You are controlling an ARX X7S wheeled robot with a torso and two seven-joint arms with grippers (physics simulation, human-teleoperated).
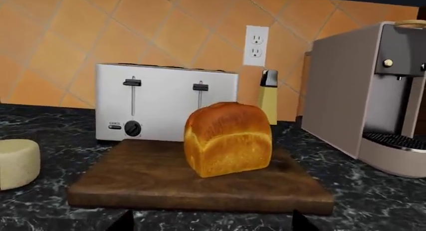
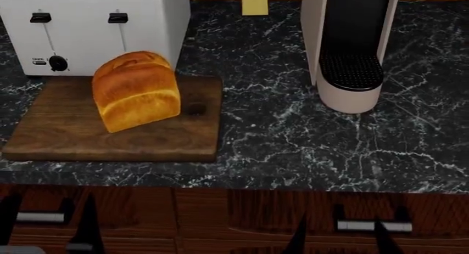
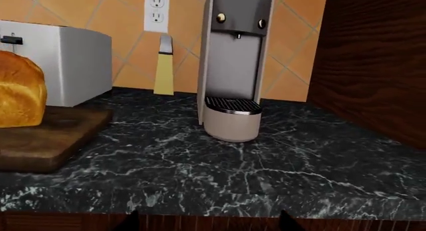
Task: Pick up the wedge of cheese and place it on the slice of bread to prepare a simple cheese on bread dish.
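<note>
One black marble counter (image 2: 308, 144) beneath orange tiled wall (image 1: 166, 31).

The slice of bread (image 2: 136, 90) stands on the wooden board (image 2: 66, 133), and the board lies on the counter (image 2: 308, 150). The toaster (image 2: 88, 29) sits just behind the board. The wedge of cheese (image 1: 17, 163) rests on the counter beside the board, on its left. The coffee machine (image 2: 350, 45) stands well to the right of the board. A tall yellow object (image 1: 268, 97) stands at the wall between the toaster and the coffee machine, below the wall socket (image 1: 256, 45).
</note>
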